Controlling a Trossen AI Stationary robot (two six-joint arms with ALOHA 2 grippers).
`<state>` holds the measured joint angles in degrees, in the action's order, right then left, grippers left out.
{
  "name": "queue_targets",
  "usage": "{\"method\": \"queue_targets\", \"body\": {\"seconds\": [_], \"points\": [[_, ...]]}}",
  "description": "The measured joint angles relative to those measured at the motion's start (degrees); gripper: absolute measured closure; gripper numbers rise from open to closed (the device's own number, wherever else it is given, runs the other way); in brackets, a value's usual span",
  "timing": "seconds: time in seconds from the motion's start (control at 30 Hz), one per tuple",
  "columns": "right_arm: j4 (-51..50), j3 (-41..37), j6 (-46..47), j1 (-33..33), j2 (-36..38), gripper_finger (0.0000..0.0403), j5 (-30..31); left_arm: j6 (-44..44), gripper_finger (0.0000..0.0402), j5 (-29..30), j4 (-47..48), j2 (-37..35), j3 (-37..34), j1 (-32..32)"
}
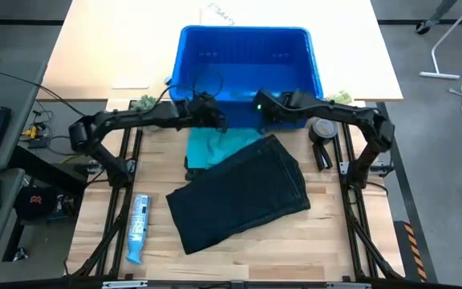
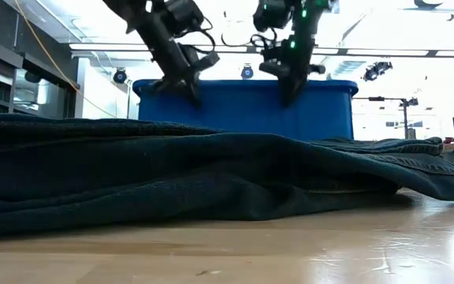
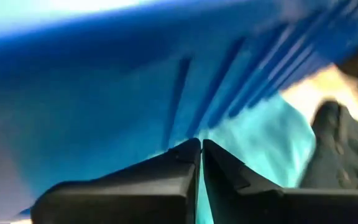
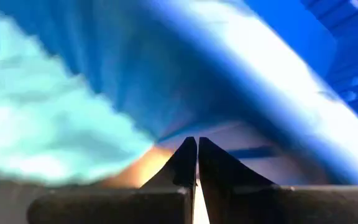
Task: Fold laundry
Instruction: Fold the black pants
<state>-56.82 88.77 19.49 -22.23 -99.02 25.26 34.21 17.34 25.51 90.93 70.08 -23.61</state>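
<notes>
A large dark blue garment (image 1: 239, 197) lies folded on the middle of the wooden table and fills the front of the low view (image 2: 172, 173). A turquoise shirt (image 1: 215, 148) lies flat just beyond it, its near part under the dark garment. My left gripper (image 1: 211, 120) and my right gripper (image 1: 261, 120) hang side by side over the shirt's far edge, right in front of the bin's near wall. Both are shut with nothing between the fingers (image 3: 201, 146) (image 4: 197, 142). In the low view they stand clear above the cloth (image 2: 191, 95) (image 2: 286, 99).
A blue plastic bin (image 1: 243, 30) stands at the far middle of the table. Fuzzy grey-green balls (image 1: 144, 103) (image 1: 339, 98) lie beside its two near corners. A tape roll (image 1: 323, 128) and a black object (image 1: 323, 155) lie at the right. A blue-white packet (image 1: 137, 229) lies near left.
</notes>
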Motion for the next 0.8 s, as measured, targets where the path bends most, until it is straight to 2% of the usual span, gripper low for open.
{"method": "queue_targets", "body": {"seconds": [0.13,0.33,0.5,0.57,0.73,0.8], "points": [[8.8,-3.3,-0.3,-5.5,0.0,0.0403,0.2,-2.7,0.0401,-1.8,-5.4,2.5,0.0,-5.0],[14.4,-5.3,-1.9,-15.0,-1.4,0.0403,0.9,-8.6,0.0401,-6.6,-10.9,5.6,0.0,-11.2],[19.0,-5.3,0.0,-21.1,-4.3,0.0403,-6.1,-14.6,0.0401,-7.8,-11.8,7.8,0.0,-16.4],[21.0,-5.2,3.1,-22.4,-4.9,0.0403,-11.4,-16.8,0.0401,-8.1,-11.7,8.4,0.0,-18.6],[24.5,-5.3,4.9,-22.9,-3.8,0.0403,-18.2,-19.8,0.0402,-10.1,-8.9,8.2,0.2,-22.9],[24.5,-5.3,4.6,-22.4,-2.2,0.0403,-20.6,-20.0,0.0402,-12.4,-5.0,7.1,0.6,-24.2]]}}
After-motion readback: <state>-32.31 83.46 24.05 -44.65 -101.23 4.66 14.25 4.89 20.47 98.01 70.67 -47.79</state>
